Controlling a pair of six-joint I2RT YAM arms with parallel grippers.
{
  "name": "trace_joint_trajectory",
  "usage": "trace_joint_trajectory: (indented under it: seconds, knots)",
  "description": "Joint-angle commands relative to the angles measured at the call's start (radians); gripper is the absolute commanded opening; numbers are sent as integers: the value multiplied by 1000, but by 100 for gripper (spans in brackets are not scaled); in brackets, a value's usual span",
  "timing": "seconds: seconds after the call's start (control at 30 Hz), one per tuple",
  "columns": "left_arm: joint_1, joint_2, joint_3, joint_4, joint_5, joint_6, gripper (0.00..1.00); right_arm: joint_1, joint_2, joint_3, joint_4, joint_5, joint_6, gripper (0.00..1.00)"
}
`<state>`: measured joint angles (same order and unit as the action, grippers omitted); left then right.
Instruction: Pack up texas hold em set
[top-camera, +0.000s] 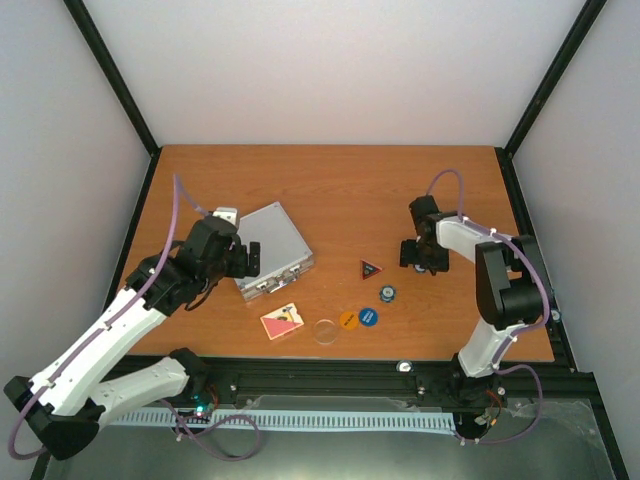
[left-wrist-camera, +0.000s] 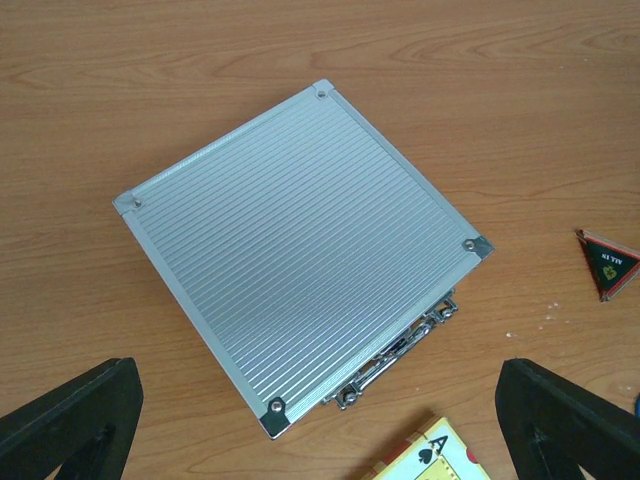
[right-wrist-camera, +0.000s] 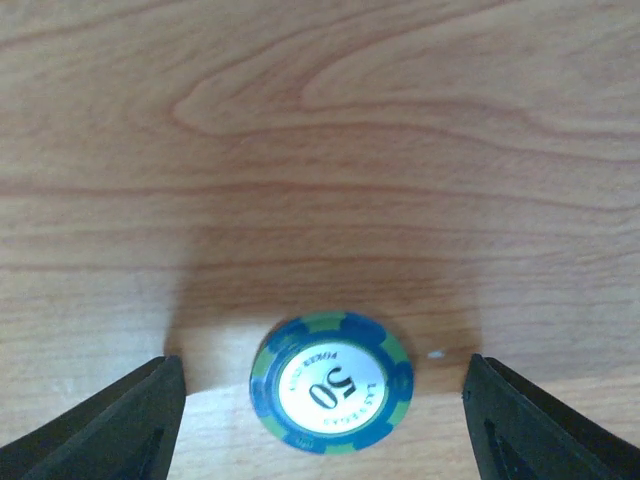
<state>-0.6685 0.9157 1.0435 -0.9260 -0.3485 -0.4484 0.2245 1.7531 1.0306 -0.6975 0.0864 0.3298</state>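
Observation:
The silver aluminium case (top-camera: 272, 250) lies shut on the table, its handle and latches (left-wrist-camera: 400, 355) facing the near side. My left gripper (top-camera: 247, 258) (left-wrist-camera: 318, 372) hovers open over the case's near corner and touches nothing. A blue-green chip with a white "50" centre (right-wrist-camera: 332, 382) lies flat on the wood between the fingers of my open right gripper (right-wrist-camera: 322, 365) (top-camera: 422, 262), with a gap on each side. Loose on the table lie a blue-white chip (top-camera: 387, 293), the red-black triangle (top-camera: 372, 268) (left-wrist-camera: 605, 262), an orange disc (top-camera: 347, 320), a blue disc (top-camera: 368, 317), a clear disc (top-camera: 325, 331) and the pink card deck (top-camera: 281, 321) (left-wrist-camera: 430, 460).
A black frame rail (top-camera: 400, 378) runs along the table's near edge, with a small round knob (top-camera: 404, 367) on it. White walls close in the back and both sides.

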Motion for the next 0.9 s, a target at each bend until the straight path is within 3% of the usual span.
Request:
trace_joint_trajectory:
  seconds: [0.0, 0.07, 0.23, 0.5, 0.67, 0.87]
  knots:
    - [0, 6, 42, -12, -7, 10, 100, -48, 24, -56, 42, -25, -7, 75]
    - [0, 17, 42, -9, -2, 9, 100, -53, 33, -65, 49, -27, -5, 73]
    - [0, 29, 50, -9, -4, 13, 100, -54, 27, -97, 60, -52, 3, 54]
    - [0, 34, 50, -3, -5, 13, 100, -54, -23, -164, 74, -80, 26, 49]
    - [0, 33, 47, -1, 2, 8, 100, -54, -26, -181, 83, -93, 26, 22]
    - [0, 22, 49, -7, -7, 12, 100, -53, -63, -150, 52, -102, 23, 20]
